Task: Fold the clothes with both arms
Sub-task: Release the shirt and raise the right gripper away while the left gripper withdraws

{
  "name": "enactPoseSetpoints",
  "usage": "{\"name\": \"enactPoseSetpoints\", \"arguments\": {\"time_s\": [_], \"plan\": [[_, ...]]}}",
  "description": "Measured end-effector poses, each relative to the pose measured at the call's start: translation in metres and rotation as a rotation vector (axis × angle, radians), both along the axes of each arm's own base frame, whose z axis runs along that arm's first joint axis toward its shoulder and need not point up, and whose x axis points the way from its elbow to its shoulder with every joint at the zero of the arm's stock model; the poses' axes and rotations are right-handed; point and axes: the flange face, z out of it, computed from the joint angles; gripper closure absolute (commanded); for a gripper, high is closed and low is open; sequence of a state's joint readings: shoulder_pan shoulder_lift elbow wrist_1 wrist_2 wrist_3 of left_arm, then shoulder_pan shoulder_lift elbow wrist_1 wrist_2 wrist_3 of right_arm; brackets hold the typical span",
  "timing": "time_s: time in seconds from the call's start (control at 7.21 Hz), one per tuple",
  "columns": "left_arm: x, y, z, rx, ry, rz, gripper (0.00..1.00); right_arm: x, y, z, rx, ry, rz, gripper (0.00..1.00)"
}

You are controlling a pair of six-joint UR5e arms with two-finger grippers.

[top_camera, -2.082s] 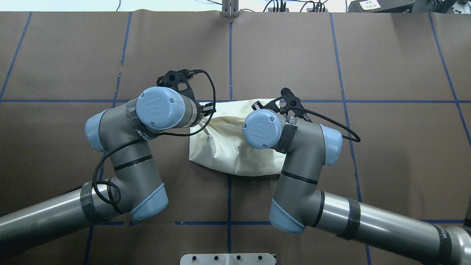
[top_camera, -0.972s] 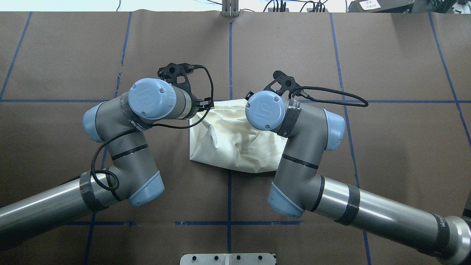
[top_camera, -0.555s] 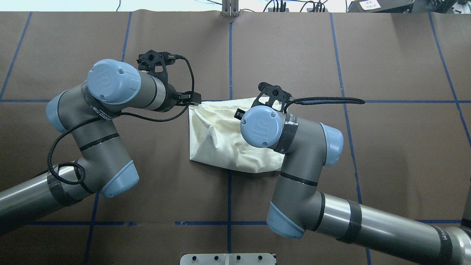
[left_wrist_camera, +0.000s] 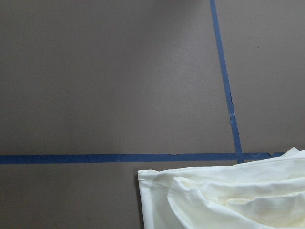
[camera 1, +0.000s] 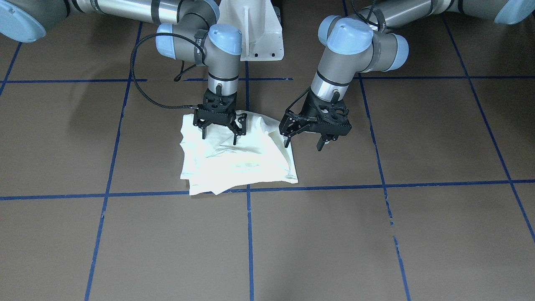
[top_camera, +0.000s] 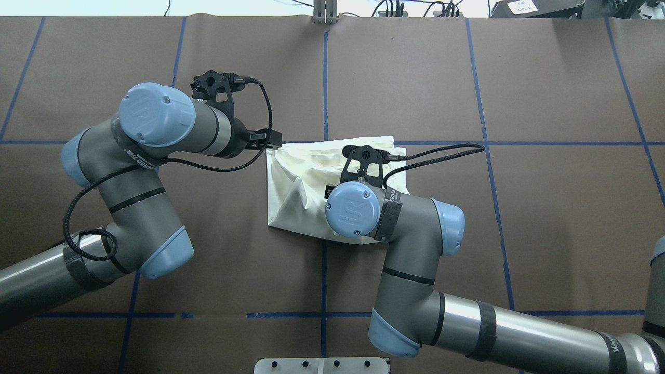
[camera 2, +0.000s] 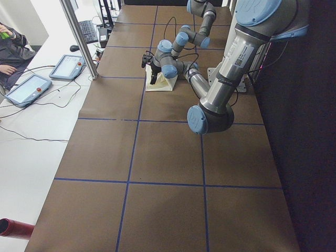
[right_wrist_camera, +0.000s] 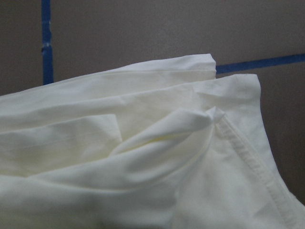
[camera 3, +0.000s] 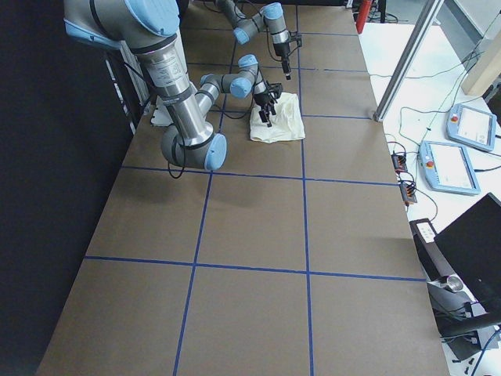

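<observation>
Gaping over T-shirt [camera 1: 238,167], right gripper [camera 1: 219,138] shows frontally, hidden overhead.

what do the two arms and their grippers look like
The left arm and right arm are both grey jointed tubes with round light-blue caps bearing an embossed logo, shiny silver forearms and black bands. A braided black cable loops past each wrist, near a black strap with white lettering. The left gripper and right gripper are black, skeletal and two-fingered.
</observation>
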State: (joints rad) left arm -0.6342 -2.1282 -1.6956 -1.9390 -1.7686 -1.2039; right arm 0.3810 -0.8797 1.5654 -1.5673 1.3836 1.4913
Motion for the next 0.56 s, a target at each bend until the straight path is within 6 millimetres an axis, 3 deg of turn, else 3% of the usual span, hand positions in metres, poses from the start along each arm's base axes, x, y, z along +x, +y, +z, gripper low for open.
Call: {"name": "enactPoseSetpoints", "arguments": {"time_s": [0.28,0.56], "plan": [[0.001,0.001,0.001,-0.002,-0.001,0.001,0.00,0.012,-0.047,0.017,-0.002,0.061,0.035,0.00],[0.001,0.001,0.002,-0.003,-0.001,0.001,0.00,0.037,-0.109,0.048,-0.019,0.099,0.090,0.00]]}}
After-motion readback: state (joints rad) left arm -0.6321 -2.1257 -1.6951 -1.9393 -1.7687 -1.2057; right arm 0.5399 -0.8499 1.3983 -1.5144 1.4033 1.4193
